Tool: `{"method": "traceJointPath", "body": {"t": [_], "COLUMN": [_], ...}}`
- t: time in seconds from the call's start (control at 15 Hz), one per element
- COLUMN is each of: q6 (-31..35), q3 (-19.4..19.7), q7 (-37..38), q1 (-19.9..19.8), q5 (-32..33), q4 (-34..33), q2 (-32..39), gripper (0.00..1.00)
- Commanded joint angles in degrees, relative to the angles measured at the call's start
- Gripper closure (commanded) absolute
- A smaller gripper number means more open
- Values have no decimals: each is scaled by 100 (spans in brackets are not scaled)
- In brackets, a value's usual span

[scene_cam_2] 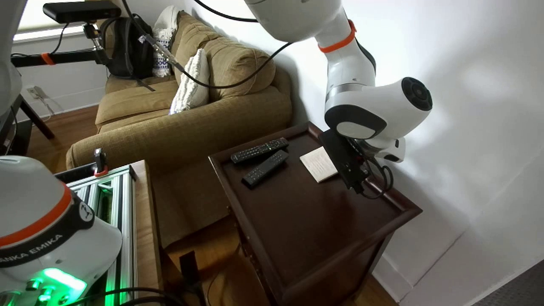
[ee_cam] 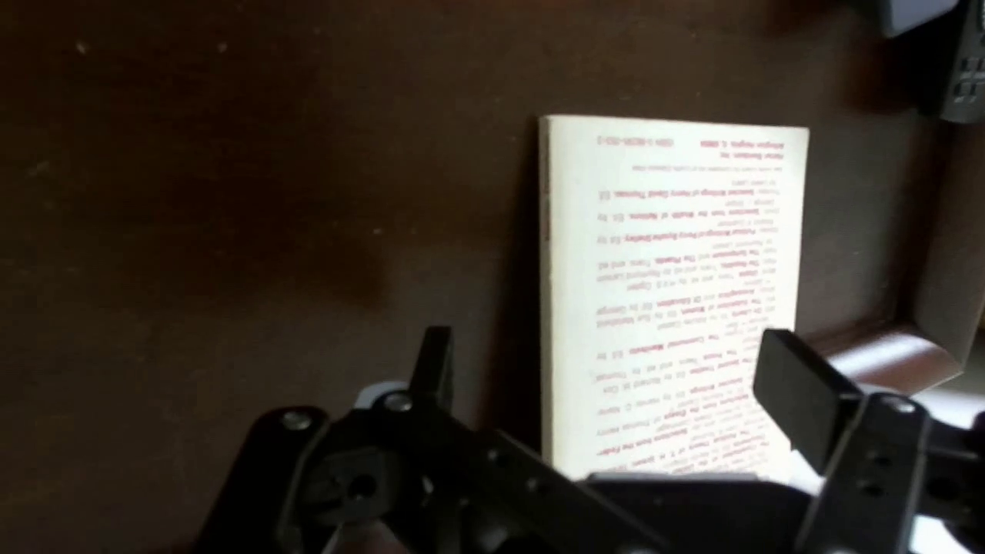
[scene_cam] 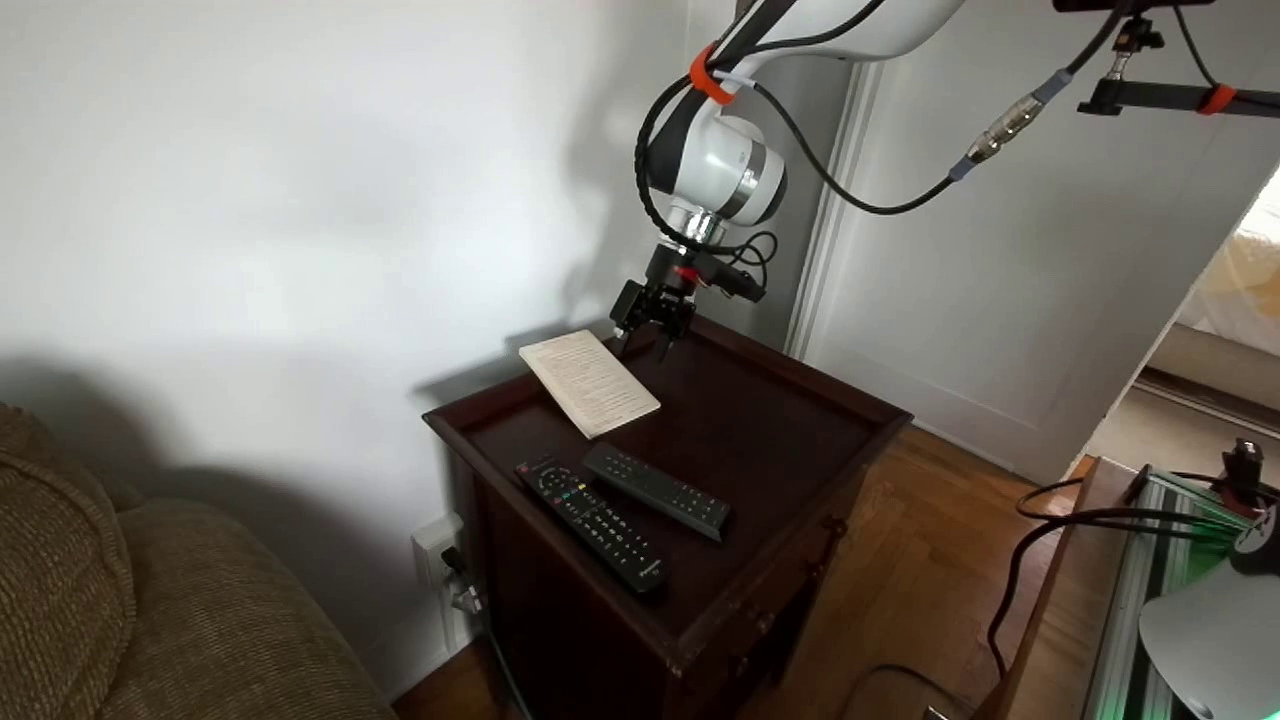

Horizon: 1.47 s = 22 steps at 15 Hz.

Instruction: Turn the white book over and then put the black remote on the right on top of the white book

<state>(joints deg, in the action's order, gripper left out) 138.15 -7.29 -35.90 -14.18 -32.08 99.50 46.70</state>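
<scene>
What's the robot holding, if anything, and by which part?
Nothing is held. The black, two-fingered end effector is open, and the thin, rectangular, cream-white paper book nearby lies tilted on the dark wooden cabinet.

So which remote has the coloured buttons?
The longer remote, marked Panasonic: it has red and yellow ones, while the shorter remote beside it shows only pale markings.
</scene>
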Motion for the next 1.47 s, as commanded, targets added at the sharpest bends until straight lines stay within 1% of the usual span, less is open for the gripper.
{"method": "traceJointPath", "body": {"t": [0.0,0.33,0.4,0.47,0.53,0.6,0.67,0.8,1.07,1.2,1.27,1.33,1.4], "q6": [120,11,12,-8,-16,-29,-40,-60,-92,-181,-254,-317,-411], "q3": [-319,-525,-572,-613,-643,-677,-708,-753,-814,-842,-865,-846,-850], "q7": [-261,-460,-506,-544,-572,-599,-622,-658,-701,-710,-719,-680,-663], "q1": [-287,-402,-422,-441,-452,-470,-487,-519,-570,-592,-611,-598,-608], "q5": [82,88,75,71,75,69,66,62,61,53,33,42,30], "q4": [-470,-885,-946,-1015,-1076,-1138,-1191,-1293,-1408,-1434,-1429,-1417,-1372], "q2": [456,823,881,948,1003,1063,1116,1206,1315,1321,1300,1259,1186], "gripper": [0,0,2,8,11,18,31,44,77,90,95,99,95]}}
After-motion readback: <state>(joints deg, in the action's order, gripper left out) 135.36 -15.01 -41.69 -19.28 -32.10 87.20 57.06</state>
